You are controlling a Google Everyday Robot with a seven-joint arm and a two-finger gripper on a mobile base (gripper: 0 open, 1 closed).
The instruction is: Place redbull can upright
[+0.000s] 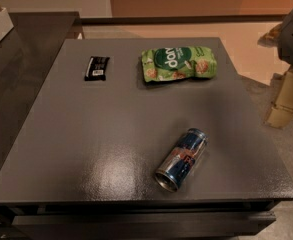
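The redbull can lies on its side on the grey table, near the front edge and right of the middle. Its blue and silver body points back and right, and its shiny silver end faces the front left. My gripper shows at the right edge of the view as a beige part under a grey-white arm piece. It hangs off the table's right side, well apart from the can and holding nothing.
A green snack bag lies at the back right of the table. A small black wrapped bar lies at the back left. A dark counter adjoins the table on the left. The floor lies behind and to the right.
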